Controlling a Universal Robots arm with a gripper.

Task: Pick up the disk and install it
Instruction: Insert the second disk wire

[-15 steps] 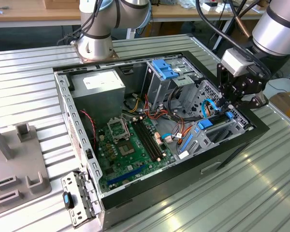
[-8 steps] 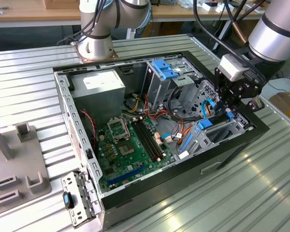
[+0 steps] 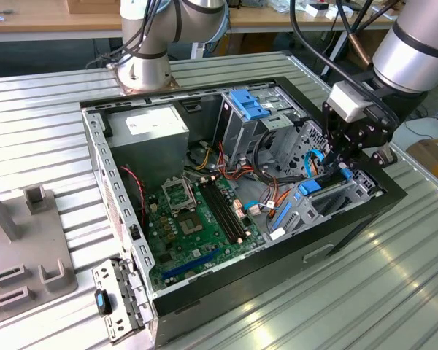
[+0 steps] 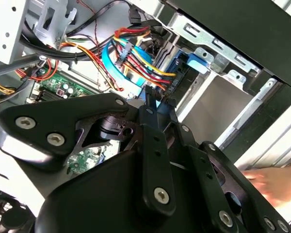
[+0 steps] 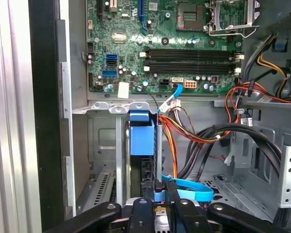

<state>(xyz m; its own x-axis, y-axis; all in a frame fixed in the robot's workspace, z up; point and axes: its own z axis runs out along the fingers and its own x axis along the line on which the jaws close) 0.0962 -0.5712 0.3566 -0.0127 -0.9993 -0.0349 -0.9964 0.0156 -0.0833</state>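
Black claw (image 3: 344, 162) sits low inside the open black computer case (image 3: 204, 288), closed on the blue-railed silver disk (image 5: 142, 137). Disk stands edge-on in the grey metal drive bay (image 5: 102, 145), apparently so its rails can engage the slot.

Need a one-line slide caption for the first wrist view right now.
Gripper lowered into the open computer case, at the blue-bracketed disk standing in its bay below the motherboard.

A ribbed metal table surface (image 3: 44, 117) spans the exterior view from left to lower right, brightly reflective at lower right. A wooden bench top (image 3: 51, 18) crosses the upper left. A grey fixture block (image 3: 22, 248) occupies the left edge.
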